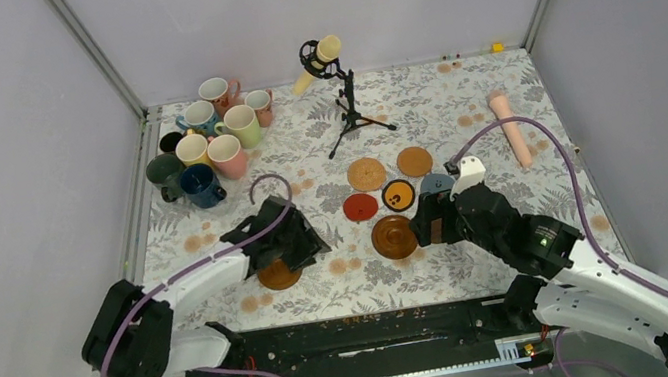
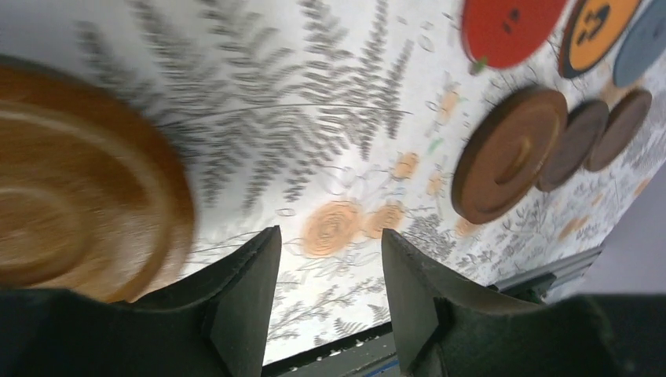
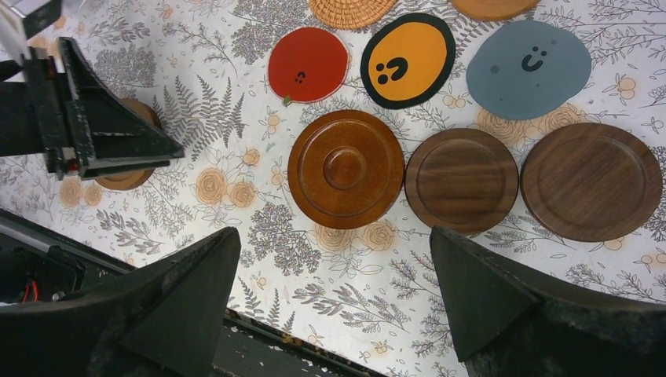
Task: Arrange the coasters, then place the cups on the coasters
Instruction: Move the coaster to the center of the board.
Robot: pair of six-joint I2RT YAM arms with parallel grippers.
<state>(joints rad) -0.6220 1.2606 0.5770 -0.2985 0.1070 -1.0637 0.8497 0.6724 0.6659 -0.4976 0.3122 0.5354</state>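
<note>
The cups (image 1: 206, 143), several handled mugs, crowd the table's back left corner. Coasters lie mid-table: cork (image 1: 366, 173), tan (image 1: 414, 161), red (image 3: 308, 64), black-rimmed orange (image 3: 408, 60), grey-blue (image 3: 528, 69), and a row of one mid-brown wooden (image 3: 345, 169) and two dark wooden discs (image 3: 462, 181) (image 3: 591, 192). Another wooden coaster (image 2: 78, 181) lies apart at the front left, just beside my left gripper (image 2: 330, 236), which is open with only tablecloth between its fingers. My right gripper (image 3: 334, 236) hangs wide open above the wooden row, holding nothing.
A cream microphone on a black stand (image 1: 343, 96) stands at the back centre. A pink cylindrical handle (image 1: 510, 127) lies at the back right. The floral tablecloth (image 1: 345, 283) ends at the black front rail (image 1: 363, 331). Grey walls enclose three sides.
</note>
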